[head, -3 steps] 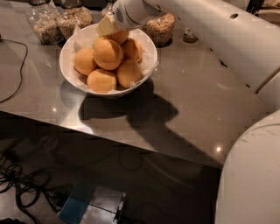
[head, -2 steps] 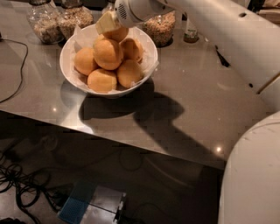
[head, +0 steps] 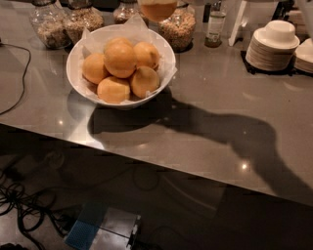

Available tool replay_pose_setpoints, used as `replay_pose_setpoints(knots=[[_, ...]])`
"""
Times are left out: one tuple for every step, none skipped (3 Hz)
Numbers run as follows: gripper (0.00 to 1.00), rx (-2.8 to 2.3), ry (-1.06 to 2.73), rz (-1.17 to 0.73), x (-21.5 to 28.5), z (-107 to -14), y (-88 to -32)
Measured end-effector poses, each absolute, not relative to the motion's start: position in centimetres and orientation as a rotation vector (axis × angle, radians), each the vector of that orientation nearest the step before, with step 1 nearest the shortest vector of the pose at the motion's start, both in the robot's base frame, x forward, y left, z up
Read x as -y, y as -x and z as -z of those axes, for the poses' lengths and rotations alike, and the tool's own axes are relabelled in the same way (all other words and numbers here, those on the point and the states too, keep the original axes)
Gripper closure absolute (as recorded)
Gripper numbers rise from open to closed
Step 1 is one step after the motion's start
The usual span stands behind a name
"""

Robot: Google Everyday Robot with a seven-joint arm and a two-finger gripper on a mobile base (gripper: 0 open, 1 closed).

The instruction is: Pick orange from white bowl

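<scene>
The white bowl (head: 72, 58), lined with crinkled white paper, stands at the back left of the grey counter and holds several oranges (head: 120, 58). One more orange (head: 157, 9) hangs in the air at the top edge of the view, above and behind the bowl's far rim. My gripper (head: 157, 1) is almost wholly cut off by the top edge. It is shut on that lifted orange, and only a pale sliver of it shows. The arm is out of view, but its shadow lies across the counter to the right of the bowl.
Glass jars of grain (head: 46, 24) (head: 178, 29) stand behind the bowl. A small bottle (head: 215, 27) and a stack of small white dishes (head: 271, 46) are at the back right. A black cable (head: 19, 83) runs at the left. The counter's front edge crosses the middle of the view.
The gripper has risen off the bowl with one orange and is now at the top edge. The arm has left the view.
</scene>
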State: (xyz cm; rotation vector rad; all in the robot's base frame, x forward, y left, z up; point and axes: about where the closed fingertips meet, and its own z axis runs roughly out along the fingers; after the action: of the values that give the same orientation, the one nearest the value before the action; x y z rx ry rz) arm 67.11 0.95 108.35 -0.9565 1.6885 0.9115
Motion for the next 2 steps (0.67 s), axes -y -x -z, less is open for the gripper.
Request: replay_pose_setpoints(knots=[[1.00,-1.607,0.975,-0.926,0.34,-109.85,-65.57],[1.00,-1.608,0.976,-0.925,0.35,-109.82,-65.59]])
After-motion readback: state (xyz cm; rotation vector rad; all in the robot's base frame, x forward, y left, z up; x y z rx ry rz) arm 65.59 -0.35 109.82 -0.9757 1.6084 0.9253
